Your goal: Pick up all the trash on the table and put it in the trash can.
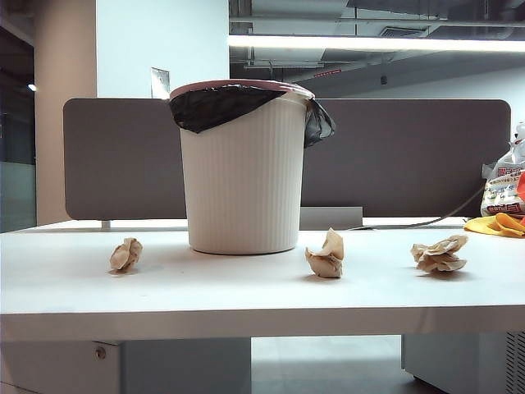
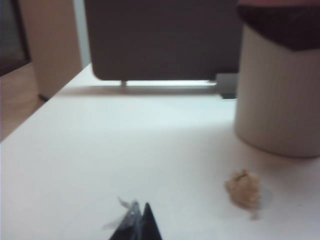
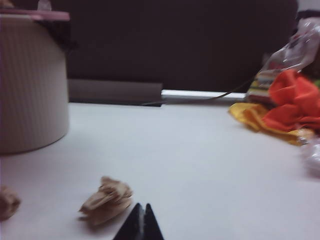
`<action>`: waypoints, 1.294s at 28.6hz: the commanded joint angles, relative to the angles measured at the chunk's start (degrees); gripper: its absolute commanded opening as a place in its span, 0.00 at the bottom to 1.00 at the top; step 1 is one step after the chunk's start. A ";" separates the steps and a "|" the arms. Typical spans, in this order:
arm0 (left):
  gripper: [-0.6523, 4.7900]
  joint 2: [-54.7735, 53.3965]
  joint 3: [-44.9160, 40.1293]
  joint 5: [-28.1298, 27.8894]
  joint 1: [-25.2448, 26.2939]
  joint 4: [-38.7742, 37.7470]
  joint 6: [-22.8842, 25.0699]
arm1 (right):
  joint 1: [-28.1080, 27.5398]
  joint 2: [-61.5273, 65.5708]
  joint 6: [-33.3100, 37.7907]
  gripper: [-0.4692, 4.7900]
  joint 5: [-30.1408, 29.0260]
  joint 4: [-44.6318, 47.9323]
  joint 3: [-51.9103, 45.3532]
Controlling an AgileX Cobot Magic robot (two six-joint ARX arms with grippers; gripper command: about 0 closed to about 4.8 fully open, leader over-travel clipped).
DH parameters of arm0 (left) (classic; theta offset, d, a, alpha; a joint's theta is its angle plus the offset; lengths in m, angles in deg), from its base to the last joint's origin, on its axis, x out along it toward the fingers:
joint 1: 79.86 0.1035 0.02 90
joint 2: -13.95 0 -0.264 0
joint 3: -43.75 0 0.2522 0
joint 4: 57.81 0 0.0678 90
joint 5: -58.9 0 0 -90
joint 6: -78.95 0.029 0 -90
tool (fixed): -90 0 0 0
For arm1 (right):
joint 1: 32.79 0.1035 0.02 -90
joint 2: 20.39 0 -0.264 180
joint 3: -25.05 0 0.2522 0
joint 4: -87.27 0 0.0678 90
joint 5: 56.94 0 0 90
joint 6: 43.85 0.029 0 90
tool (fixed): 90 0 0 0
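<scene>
Exterior view: a white ribbed trash can point(image 1: 244, 176) stands upright toward the back of the white table point(image 1: 246, 291), its pinkish rim wrapped in a black bag liner point(image 1: 215, 107) that drapes down both sides — what lies inside is hidden from this low angle. Three crumpled wads of tan paper sit on the tabletop in front of it, none in the bin: the left wad point(image 1: 125, 254) well off to the can's left, the middle wad point(image 1: 326, 256) just beside its right foot, and the right wad point(image 1: 439, 254) farther out. Near the far right edge, a printed plastic bag point(image 1: 505, 185) rests by a grey divider panel point(image 1: 410, 156), with yellow-orange cloth point(image 1: 496, 224) at its base. Neither arm shows in this view. From the left wrist camera, the left gripper point(image 2: 140, 220) hangs low over bare table with its dark fingers pressed together on nothing, the left wad lying ahead of it toward the can. From the right wrist camera, the right gripper point(image 3: 139, 222) likewise shows its tips closed and empty — the right wad point(image 3: 106, 200) lies just beside them, and the edge of the middle wad point(image 3: 7, 201) shows beyond.
</scene>
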 commanded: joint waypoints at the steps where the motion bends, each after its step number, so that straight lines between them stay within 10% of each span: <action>1: 0.11 -0.02 0.02 2.23 -0.04 0.07 -0.94 | -0.02 -0.02 0.28 0.08 -2.71 0.42 -0.04; 18: 0.11 -7.06 22.45 -1.07 -0.07 -7.96 -15.32 | 1.16 3.63 8.87 0.08 2.08 -6.40 18.01; 25: 0.11 -32.94 43.10 3.89 -1.84 -7.91 -13.09 | 5.16 23.69 8.94 0.08 -0.63 -8.35 40.68; 29: 0.11 -41.90 48.92 1.99 -7.39 -8.20 -9.09 | 5.81 35.74 12.85 0.08 -15.47 -11.89 51.47; 37: 0.11 -62.45 51.63 -2.23 -18.05 -11.47 -3.21 | 20.44 51.52 8.83 0.08 -14.14 -12.98 57.55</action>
